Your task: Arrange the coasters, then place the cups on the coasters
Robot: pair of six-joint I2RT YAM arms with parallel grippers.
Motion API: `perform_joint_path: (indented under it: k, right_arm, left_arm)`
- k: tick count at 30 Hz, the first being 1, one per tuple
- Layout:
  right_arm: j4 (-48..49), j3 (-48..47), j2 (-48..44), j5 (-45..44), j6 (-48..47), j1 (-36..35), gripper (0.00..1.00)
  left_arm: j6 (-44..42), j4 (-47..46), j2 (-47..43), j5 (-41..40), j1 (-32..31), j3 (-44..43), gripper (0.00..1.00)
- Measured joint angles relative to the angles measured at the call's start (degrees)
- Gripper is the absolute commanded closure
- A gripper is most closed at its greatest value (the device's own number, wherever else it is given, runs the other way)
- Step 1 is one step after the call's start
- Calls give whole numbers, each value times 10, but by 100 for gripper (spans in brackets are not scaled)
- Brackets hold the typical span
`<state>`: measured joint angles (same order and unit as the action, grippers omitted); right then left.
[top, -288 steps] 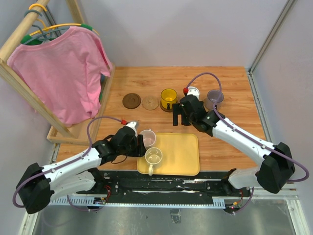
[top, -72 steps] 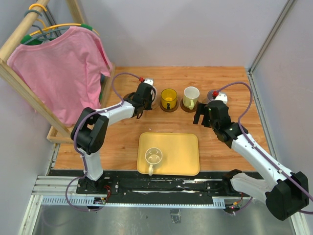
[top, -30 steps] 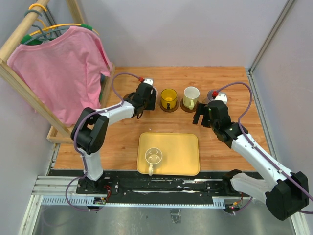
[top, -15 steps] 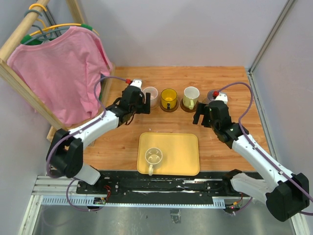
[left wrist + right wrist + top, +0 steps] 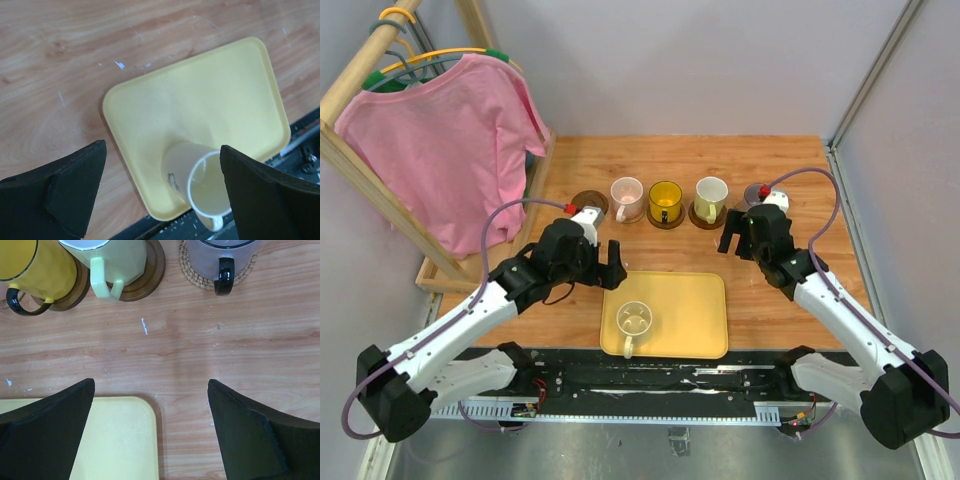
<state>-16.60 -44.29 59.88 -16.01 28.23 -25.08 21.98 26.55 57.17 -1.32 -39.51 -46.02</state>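
From the top camera I see a row along the back of the table (image 5: 790, 300): a bare coaster (image 5: 589, 204) at the left end, then the pink cup (image 5: 626, 196), the amber cup (image 5: 666, 199) and the pale green cup (image 5: 710, 196), each on its own disc. The grey-purple cup (image 5: 757, 193) is partly behind my right arm. The cream cup (image 5: 635, 320) stands on the yellow tray (image 5: 690, 310). My left hand (image 5: 608, 263) hangs at the tray's far left corner; my right hand (image 5: 731, 240) is just in front of the row.

Left wrist: the left hand (image 5: 161, 147) is spread wide and holds nothing, with the cream cup (image 5: 192, 172) and tray (image 5: 225, 90) below.

Right wrist: the right hand (image 5: 150, 385) is wide apart and empty. The pale green cup (image 5: 107, 255) sits on a dark coaster (image 5: 152, 265), and the grey-purple cup (image 5: 220, 252) on a woven coaster (image 5: 192, 271).
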Motion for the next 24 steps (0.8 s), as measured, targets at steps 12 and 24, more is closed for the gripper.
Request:
perform_joint_path:
  k: [12,24]
  right_arm:
    - [0,0,3,-1,-1,6,2]
    - [0,23,-12,-1,-1,8,2]
  left_arm:
    - [64,66,-47,66,-103,35,0]
    - [137,80,-14,42,-218,48,0]
